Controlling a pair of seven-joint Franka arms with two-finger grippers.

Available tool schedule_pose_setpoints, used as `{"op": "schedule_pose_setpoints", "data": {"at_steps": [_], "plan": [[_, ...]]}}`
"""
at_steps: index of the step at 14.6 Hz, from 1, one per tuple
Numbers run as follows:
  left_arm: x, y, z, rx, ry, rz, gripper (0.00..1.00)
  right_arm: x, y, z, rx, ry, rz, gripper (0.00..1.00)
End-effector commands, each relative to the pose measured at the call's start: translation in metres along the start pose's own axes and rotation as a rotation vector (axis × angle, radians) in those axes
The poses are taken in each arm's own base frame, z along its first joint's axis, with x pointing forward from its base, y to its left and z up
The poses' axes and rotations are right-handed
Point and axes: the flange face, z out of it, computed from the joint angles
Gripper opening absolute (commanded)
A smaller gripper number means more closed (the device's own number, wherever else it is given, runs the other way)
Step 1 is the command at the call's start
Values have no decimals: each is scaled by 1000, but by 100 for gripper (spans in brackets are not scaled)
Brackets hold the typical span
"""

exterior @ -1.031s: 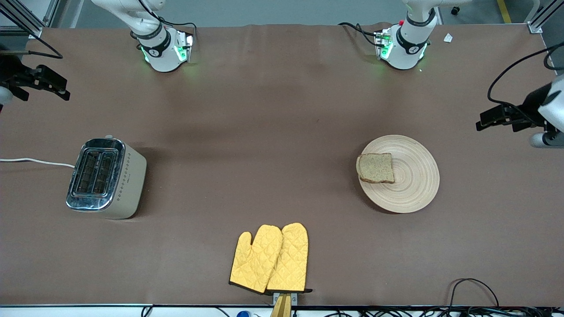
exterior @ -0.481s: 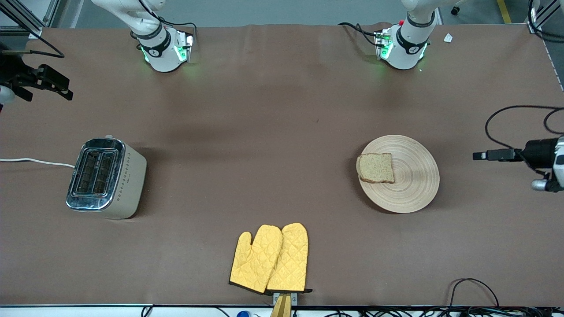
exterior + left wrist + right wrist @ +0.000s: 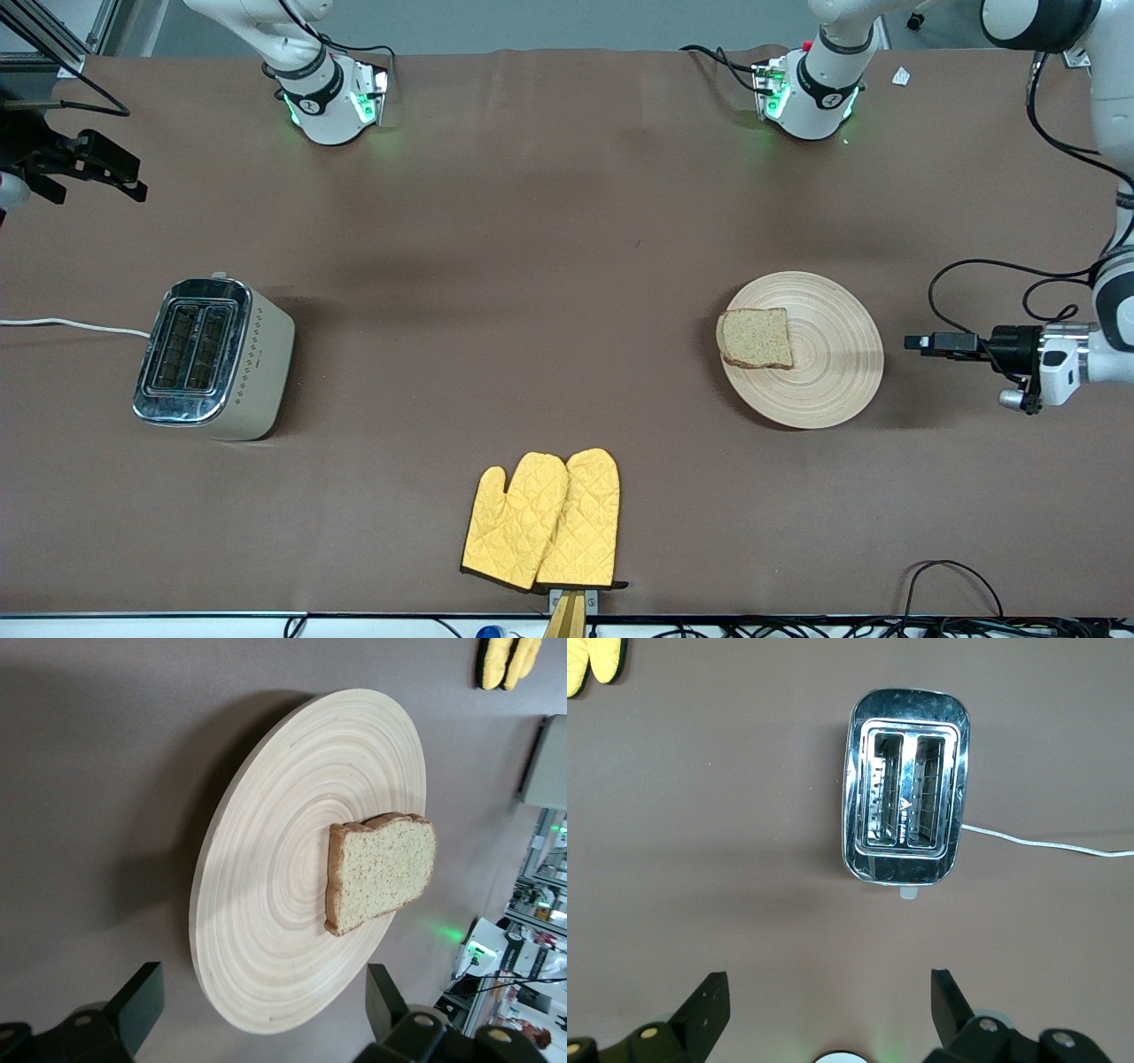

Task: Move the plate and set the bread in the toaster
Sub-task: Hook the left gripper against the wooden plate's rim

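Observation:
The pale wooden plate [image 3: 828,372] lies toward the left arm's end of the table, and the brown bread [image 3: 756,338] rests flat on the part of it nearest the toaster. My left gripper [image 3: 914,342] hangs low beside the plate's rim, pointing at it, open and holding nothing. In the left wrist view its fingers straddle the rim of the plate [image 3: 257,912] without touching, with the bread [image 3: 381,870] farther in. The chrome-topped toaster [image 3: 213,357] stands at the right arm's end. My right gripper [image 3: 128,180] hovers open and empty over the table there, looking down on the toaster [image 3: 906,811].
Two yellow oven mitts [image 3: 542,520] lie near the table's front edge, midway along it. The toaster's white cord [image 3: 71,326] runs off the right arm's end of the table. Loose black cables [image 3: 952,585] curl at the front corner by the left arm's end.
My left gripper has swung down and in toward the plate, turning to point at its rim. The right gripper has barely shifted. Plate, bread and toaster have not moved.

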Motion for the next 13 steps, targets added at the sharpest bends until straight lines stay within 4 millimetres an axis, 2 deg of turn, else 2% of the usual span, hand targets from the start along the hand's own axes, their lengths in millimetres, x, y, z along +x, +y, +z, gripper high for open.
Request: {"op": "schedule_pose_setpoints", "data": {"at_steps": [1, 3, 6, 8, 10, 13], "plan": [[7, -17, 16, -46, 5, 56, 100, 0, -2, -2, 17, 0, -6, 100], [6, -36, 27, -69, 16, 75, 100, 1, -2, -2, 17, -2, -6, 100], [8, -47, 38, -84, 29, 98, 99, 0, -3, -2, 23, -2, -8, 100], [10, -46, 43, -89, 27, 103, 95, 1, -2, -2, 24, 0, -7, 100], [12, -45, 48, -88, 23, 138, 86, 0, -2, -2, 27, -4, -6, 100], [14, -53, 57, -86, 29, 199, 67, 1, -3, -1, 36, -6, -8, 100]]}}
